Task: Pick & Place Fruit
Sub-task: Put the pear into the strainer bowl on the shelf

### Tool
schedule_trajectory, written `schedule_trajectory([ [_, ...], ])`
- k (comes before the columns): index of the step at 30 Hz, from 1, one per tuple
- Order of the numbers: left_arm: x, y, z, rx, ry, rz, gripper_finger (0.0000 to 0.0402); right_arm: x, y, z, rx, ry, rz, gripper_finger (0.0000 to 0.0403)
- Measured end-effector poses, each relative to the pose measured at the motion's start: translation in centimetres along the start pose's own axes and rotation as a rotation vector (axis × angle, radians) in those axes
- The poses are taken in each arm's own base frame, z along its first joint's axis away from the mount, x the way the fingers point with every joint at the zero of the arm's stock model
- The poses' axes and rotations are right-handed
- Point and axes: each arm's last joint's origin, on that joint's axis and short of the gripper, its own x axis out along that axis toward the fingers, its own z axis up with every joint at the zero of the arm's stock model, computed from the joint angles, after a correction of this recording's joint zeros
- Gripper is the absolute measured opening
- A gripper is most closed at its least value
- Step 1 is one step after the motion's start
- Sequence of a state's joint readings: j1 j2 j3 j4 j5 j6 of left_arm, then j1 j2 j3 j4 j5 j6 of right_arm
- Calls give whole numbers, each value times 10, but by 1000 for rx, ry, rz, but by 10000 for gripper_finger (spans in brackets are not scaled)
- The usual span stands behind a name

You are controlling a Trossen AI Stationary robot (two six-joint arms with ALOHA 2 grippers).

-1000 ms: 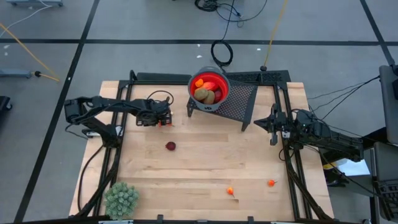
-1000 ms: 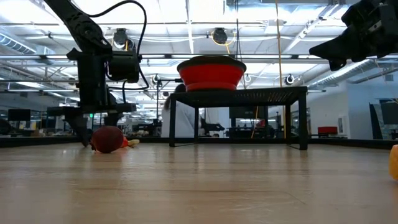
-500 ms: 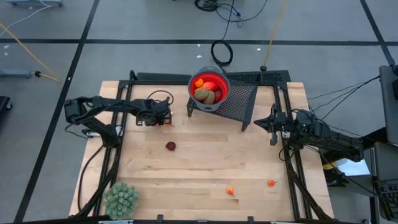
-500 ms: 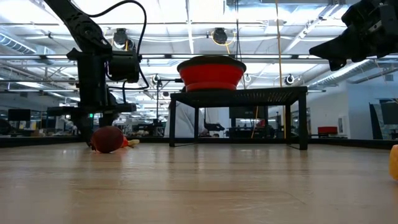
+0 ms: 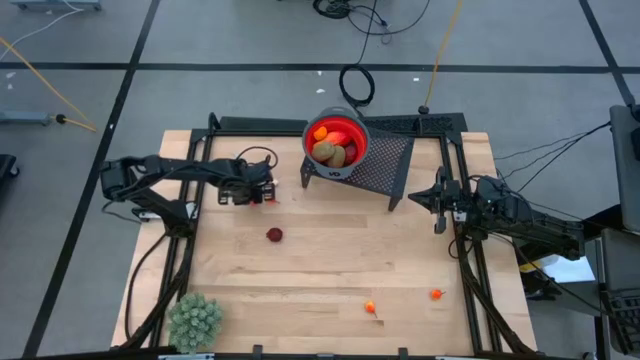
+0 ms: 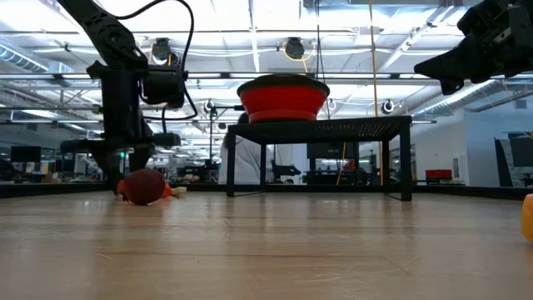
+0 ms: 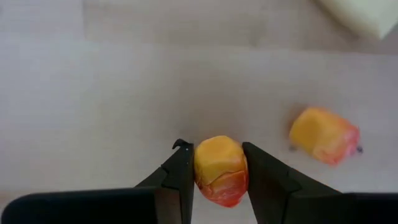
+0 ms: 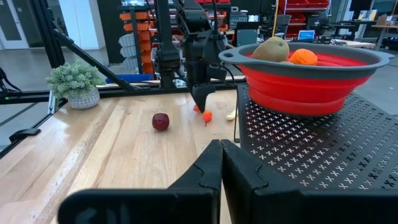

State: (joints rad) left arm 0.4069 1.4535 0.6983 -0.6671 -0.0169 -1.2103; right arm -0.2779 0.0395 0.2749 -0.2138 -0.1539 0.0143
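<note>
Grasp step: left claw (image 7: pixel 219 168) closes on an orange fruit piece (image 7: pixel 219 169) between its fingers; next, lift toward the bowl (image 5: pixel 338 142); right claw (image 8: pixel 221 163) idle, fingers together

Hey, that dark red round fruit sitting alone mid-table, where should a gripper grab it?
Grip the dark red fruit across its widest middle, coming straight down from above. It is round, so any finger direction works, and open wood surrounds it. The left gripper is busy on an orange piece.
</note>
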Motion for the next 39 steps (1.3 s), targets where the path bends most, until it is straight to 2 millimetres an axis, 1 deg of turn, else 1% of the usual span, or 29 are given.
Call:
schedule_trajectory([
  [2,-8,1,-1,-1,13,-13,113,0,0,0,0,1,0,0],
  [7,-35,3,-3,-1,-11,-93,113,0,0,0,0,0,1,0],
  [14,-86,3,-10,20,-88,-332,113,0,0,0,0,1,1,0],
  [18,-109,4,-18,96,-144,-494,113,0,0,0,-3,1,1,0],
  [23,-133,0,-27,196,-274,-693,113,0,0,0,-47,1,4,0],
  [27,-149,-9,-35,292,-386,-851,113,0,0,0,-84,2,4,0],
  [33,-175,-24,-48,438,-540,-1111,113,0,0,0,-86,2,5,0],
  [39,-205,-31,-64,554,-711,-1381,113,0,0,-1,-86,7,4,0],
])
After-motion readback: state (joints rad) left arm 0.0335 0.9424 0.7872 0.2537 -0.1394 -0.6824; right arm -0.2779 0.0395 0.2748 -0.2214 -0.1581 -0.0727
